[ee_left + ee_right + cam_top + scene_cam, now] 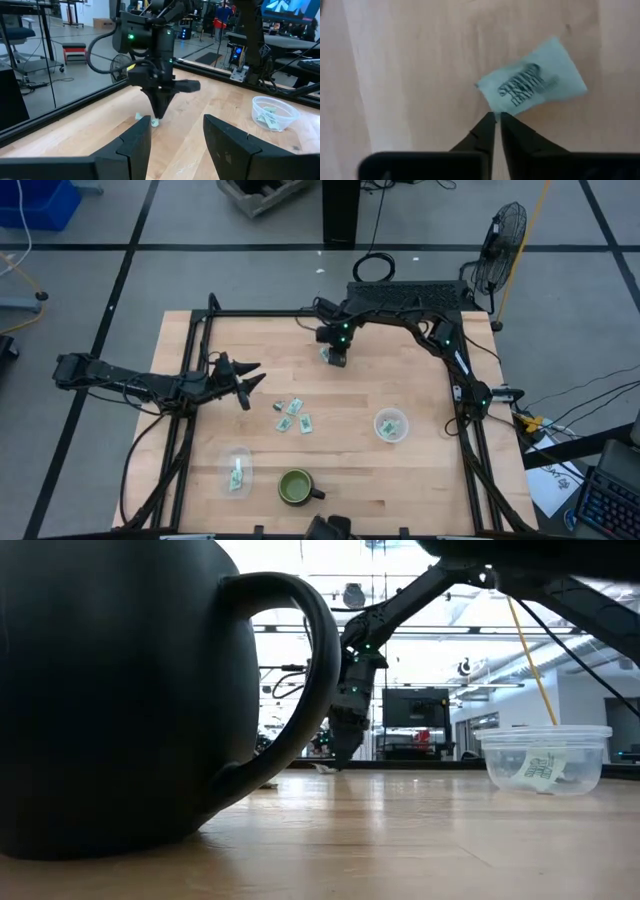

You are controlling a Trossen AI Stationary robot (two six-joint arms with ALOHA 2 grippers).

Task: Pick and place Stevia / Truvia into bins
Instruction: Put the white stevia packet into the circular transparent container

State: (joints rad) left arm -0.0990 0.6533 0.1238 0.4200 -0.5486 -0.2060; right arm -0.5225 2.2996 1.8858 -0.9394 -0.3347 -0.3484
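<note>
Several pale green and white Stevia packets point(291, 414) lie flat mid-table. One more packet point(532, 85) lies near the far edge under my right gripper point(497, 116), which points straight down point(335, 358) and is shut at that packet's edge. My left gripper point(250, 380) hovers open left of the packets, touching nothing; in its wrist view point(175, 125) it faces the right gripper point(158, 116). One clear cup point(237, 470) near the front left holds a packet. The other clear cup point(391, 425) on the right holds a few. My right gripper comes from above, pointing down, with its fingertips point(487, 122) closed on the edge of the packet point(492, 100) nearest them. Only the fingers' free ends meet it. The rest of the packet point(141, 117) seems to lie on the table; whether any part is lifted I cannot tell.
A dark green mug point(296, 487) stands at the near edge between the cups and fills the left of the low view point(120, 690). A black frame rail point(200, 330) borders the table. Bare wood point(400, 360) lies right of the right gripper.
</note>
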